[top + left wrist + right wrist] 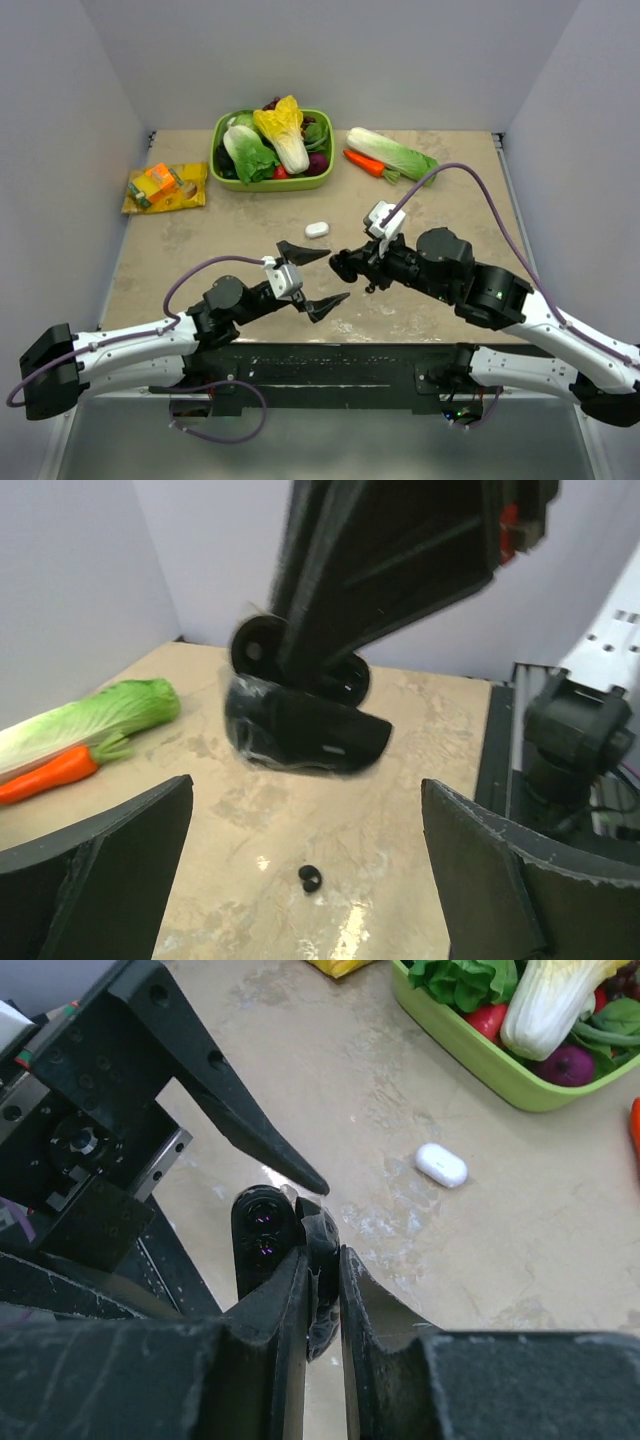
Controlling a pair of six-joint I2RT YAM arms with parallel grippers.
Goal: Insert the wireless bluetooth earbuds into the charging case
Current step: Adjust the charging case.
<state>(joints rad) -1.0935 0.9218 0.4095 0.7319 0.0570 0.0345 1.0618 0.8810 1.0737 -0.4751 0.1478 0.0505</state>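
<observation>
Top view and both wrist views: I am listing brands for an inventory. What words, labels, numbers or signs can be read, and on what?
No text is legible in any view.
On the packet: coloured print, too small to read.
On the case: blurred, nothing legible.
On the white capsule: no marking shows.

One tiny black earbud [311, 879] lies loose on the tabletop, low between the spread fingers of the left gripper [305, 788] and touching neither. The black charging case [262, 1235] sits open, pinched at the tips of the right gripper [322, 1260], with two round wells showing.
</observation>
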